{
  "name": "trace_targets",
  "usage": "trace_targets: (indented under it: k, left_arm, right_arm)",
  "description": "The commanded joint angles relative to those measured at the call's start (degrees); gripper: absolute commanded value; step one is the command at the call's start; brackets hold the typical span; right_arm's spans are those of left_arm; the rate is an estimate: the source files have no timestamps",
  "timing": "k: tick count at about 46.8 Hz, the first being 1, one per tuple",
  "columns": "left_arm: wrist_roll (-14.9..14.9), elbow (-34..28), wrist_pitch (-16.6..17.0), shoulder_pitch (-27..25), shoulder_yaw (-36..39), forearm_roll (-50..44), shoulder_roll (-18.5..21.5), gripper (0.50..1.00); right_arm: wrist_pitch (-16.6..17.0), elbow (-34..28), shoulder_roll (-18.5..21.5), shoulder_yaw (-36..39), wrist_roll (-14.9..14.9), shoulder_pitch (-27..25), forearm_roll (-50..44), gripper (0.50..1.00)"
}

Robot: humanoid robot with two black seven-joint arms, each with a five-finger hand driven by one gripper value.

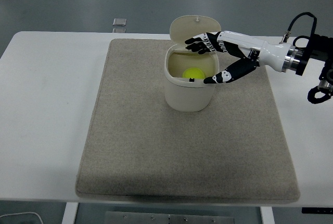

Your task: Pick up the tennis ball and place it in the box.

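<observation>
The yellow-green tennis ball lies inside the cream box, which stands on the grey mat with its lid tipped open at the back. My right hand reaches in from the right and hovers over the box's right rim. Its fingers are spread and the thumb is apart from them, holding nothing. The ball is partly hidden by the box wall. The left arm is out of view.
A grey mat covers the middle of the white table. A small grey object lies at the table's far edge, left of the box.
</observation>
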Motion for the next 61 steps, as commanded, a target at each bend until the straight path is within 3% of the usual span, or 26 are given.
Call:
trace_targets:
  k: [1, 12, 22, 30, 50, 61]
  left_arm:
    - [0.0, 0.0, 0.0, 0.0, 0.1, 0.0, 0.0, 0.992]
    - [0.0, 0.0, 0.0, 0.0, 0.0, 0.0, 0.0, 0.992]
    - [0.0, 0.0, 0.0, 0.0, 0.0, 0.0, 0.0, 0.992]
    - [0.0, 0.0, 0.0, 0.0, 0.1, 0.0, 0.0, 0.992]
    - [0.0, 0.0, 0.0, 0.0, 0.1, 0.0, 0.0, 0.992]
    - [0.0, 0.0, 0.0, 0.0, 0.0, 0.0, 0.0, 0.992]
  right_arm:
    - [2.2, 0.0, -2.3, 0.1, -1.8, -0.3, 5.3, 0.889]
    - [2.3, -0.6, -5.0, 0.5, -6.4, -4.7, 19.8, 0.889]
    - [1.0, -3.3, -3.5, 5.6, -6.6, -10.6, 28.0, 0.889]
    - [-0.2, -5.8, -3.2, 6.5, -6.6, -11.2, 36.4, 0.889]
    - [-0.4, -8.1, -3.2, 7.3, -7.9, -10.2, 38.0, 0.887]
    - [-6.8, -9.4, -3.0, 8.0, -9.8, -10.4, 43.2, 0.885]
